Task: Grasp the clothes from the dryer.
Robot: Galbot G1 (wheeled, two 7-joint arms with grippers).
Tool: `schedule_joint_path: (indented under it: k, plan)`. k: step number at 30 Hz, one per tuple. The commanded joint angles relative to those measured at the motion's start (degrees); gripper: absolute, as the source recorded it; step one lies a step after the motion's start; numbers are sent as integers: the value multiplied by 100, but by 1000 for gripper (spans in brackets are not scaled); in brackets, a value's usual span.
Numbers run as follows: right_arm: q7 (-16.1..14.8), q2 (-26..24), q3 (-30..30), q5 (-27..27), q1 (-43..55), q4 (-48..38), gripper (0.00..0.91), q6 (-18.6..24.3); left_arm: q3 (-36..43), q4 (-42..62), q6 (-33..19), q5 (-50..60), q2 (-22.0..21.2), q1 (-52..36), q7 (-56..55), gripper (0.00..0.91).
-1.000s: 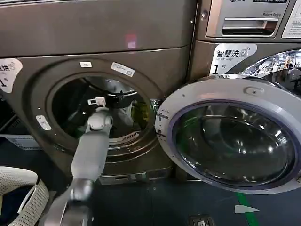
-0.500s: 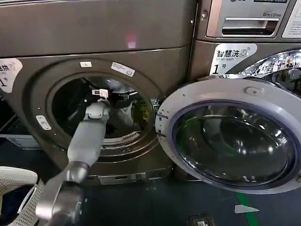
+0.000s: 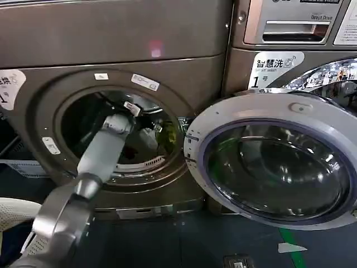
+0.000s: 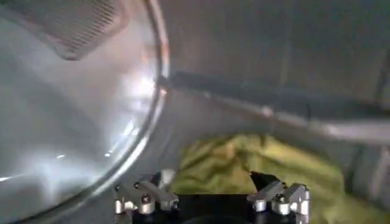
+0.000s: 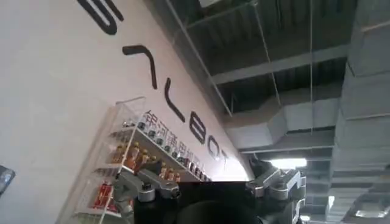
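The left arm (image 3: 97, 159) is reaching up from the lower left of the head view and through the round opening of the dryer (image 3: 111, 131), with its wrist passing the rim of the opening and its gripper inside the drum. The left gripper (image 4: 210, 182) is standing with its jaws spread wide; in the left wrist view both fingertip assemblies are sitting well apart, one on each side of the yellow-green clothes (image 4: 256, 167), and nothing is being held between them. The clothes are lying bunched on the drum floor against the curved drum wall, just beyond the fingertips, with a raised drum paddle (image 4: 274, 106) running across the wall behind them. In the head view a patch of the same yellow-green fabric (image 3: 165, 134) is showing at the right edge of the opening, near the gripper. The dryer door (image 3: 273, 162) is hanging fully open to the right, with its glass bowl facing the camera and its hinge side touching the right rim of the opening. A white mesh basket (image 3: 17, 215) is sitting at the lower left corner of the floor, beside the arm. The right gripper (image 5: 210, 185) is parked away from the dryer, pointing up toward a wall with lettering and a ceiling with ducts; its fingers are standing spread apart and are gripping nothing.
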Motion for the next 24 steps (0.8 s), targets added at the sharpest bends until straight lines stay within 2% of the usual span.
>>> schedule_joint_path:
  k: [1,10,15,24]
  plan:
    - [-7,3,-48,-18,29,-26,907,14,1060,1428,-512,1985,59,-715,1265,907]
    - [-10,11,-108,-47,77,-18,907,30,1232,1841,-799,2949,91,-827,1459,907]
    - [-15,11,-106,-51,80,-40,907,44,1270,2002,-722,3422,54,-824,1408,907]
    - [-22,23,-123,-53,101,-46,907,60,1232,1972,-722,3439,6,-715,1226,907]
